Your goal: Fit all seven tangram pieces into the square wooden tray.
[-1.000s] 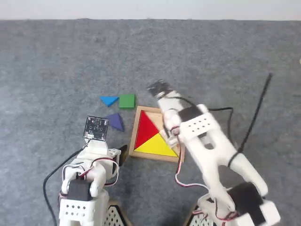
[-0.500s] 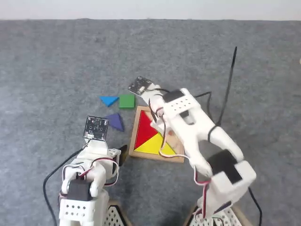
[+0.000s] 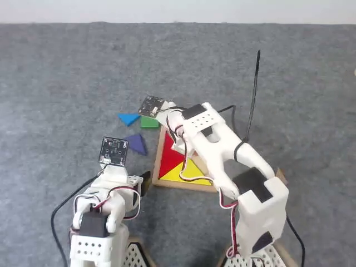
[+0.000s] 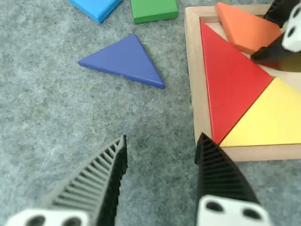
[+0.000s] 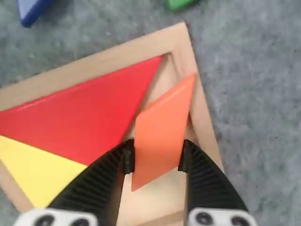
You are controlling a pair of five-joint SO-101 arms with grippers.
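The square wooden tray (image 3: pixel 157 157) lies between my two arms and holds a red triangle (image 3: pixel 169 151) and a yellow triangle (image 3: pixel 189 172). My right gripper (image 5: pixel 157 160) is shut on an orange parallelogram (image 5: pixel 161 127). It holds the piece tilted over the bare tray floor beside the red triangle (image 5: pixel 80 113), its tip near the rim (image 5: pixel 94 59). My left gripper (image 4: pixel 162 155) stands open just outside the tray's near left corner (image 4: pixel 193 84). A purple triangle (image 3: pixel 136 143), a blue triangle (image 3: pixel 129 118) and a green square (image 3: pixel 149 121) lie on the carpet left of the tray.
Grey carpet covers the table, with wide free room at the far side and on the right. The right arm's body (image 3: pixel 222 150) crosses over the tray's right half. A black cable (image 3: pixel 253 94) rises behind it.
My right arm has swung left across the tray with the orange parallelogram, toward the tray's far left corner. The left arm and the loose pieces have stayed put.
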